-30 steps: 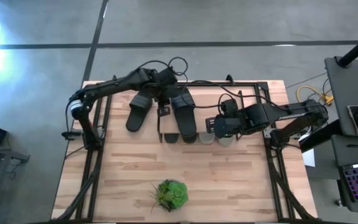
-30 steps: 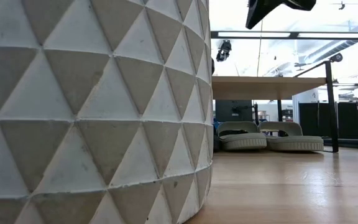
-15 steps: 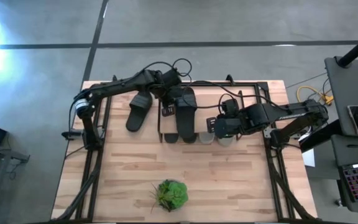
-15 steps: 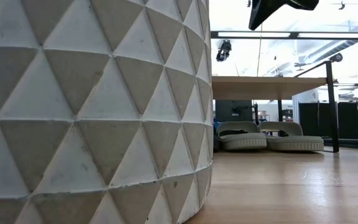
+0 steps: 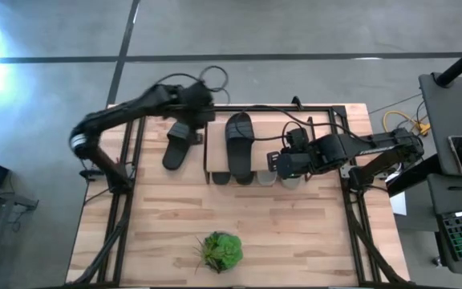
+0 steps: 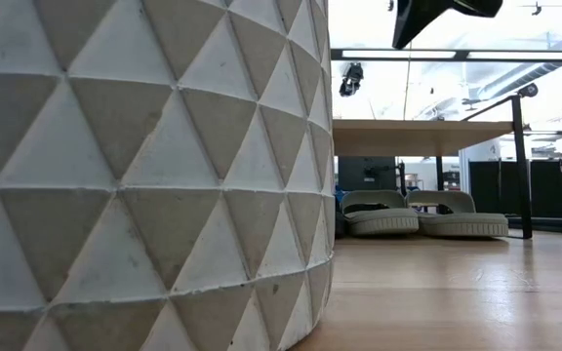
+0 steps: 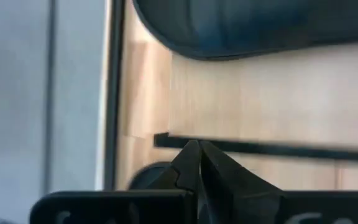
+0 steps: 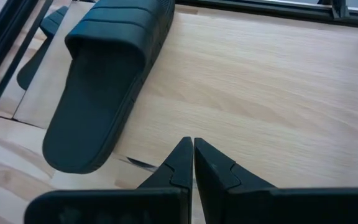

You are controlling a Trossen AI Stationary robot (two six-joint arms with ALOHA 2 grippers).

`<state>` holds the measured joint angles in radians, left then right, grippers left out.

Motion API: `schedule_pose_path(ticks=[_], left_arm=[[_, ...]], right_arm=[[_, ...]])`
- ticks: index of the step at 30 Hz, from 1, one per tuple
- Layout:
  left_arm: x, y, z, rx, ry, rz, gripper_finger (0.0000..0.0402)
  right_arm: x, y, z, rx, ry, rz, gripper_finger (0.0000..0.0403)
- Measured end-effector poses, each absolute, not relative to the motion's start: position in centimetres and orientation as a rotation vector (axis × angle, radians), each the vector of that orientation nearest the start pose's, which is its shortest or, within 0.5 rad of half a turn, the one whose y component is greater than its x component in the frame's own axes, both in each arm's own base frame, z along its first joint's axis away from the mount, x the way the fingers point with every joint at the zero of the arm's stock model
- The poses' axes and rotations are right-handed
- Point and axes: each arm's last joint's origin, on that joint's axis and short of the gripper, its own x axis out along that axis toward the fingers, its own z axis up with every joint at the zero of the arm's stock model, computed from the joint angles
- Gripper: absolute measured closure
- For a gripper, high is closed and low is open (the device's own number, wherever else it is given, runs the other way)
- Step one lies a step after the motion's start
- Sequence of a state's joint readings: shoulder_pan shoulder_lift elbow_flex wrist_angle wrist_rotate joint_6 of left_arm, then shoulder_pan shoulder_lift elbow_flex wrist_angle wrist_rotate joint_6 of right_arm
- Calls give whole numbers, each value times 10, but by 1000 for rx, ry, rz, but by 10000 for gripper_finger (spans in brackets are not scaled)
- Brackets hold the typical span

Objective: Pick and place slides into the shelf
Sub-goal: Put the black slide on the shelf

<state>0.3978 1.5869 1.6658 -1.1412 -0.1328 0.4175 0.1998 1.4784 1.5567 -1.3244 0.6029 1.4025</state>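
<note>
Slides: one black slide [image 5: 240,144] lies on the shelf's [image 5: 311,156] plank top, just right of the left gripper; a second black slide [image 5: 178,144] lies on the table [image 5: 295,225] beside the shelf, right below that gripper.
Left gripper [image 5: 201,108]: fingers pressed together and empty in its wrist view, hanging over the table's far edge between the two black slides.
Right gripper [image 5: 273,163]: fingertips touching, holding nothing, poised over the shelf's front edge just right of the placed black slide [image 8: 107,81].
Lower tier: two pale grey slides [image 6: 423,214] sit side by side under the plank [image 6: 418,135], seen from table height; their toes peek out below the right gripper in the overhead view.
Progress: judging by the layout, five slides are on the shelf and at least the one on the table is left to move.
Hidden: a large triangle-patterned planter [image 6: 144,175] blocks the left half of the table-height view; of the dark pair under the plank, only the toes show, in the overhead view.
Foreground: green plant [image 5: 220,250] stands well clear of both grippers, toward the near edge.
</note>
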Motion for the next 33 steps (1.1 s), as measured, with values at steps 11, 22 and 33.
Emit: schedule_pose_path(ticks=[11, 22, 33], left_arm=[[188, 74, 354, 513, 1041, 364, 355], [149, 65, 281, 546, 1105, 568, 180], [142, 60, 226, 512, 1072, 488, 153]], right_arm=[[262, 35, 354, 720, 686, -1037, 394], [262, 32, 353, 719, 690, -1046, 394], [262, 32, 353, 721, 695, -1045, 394]])
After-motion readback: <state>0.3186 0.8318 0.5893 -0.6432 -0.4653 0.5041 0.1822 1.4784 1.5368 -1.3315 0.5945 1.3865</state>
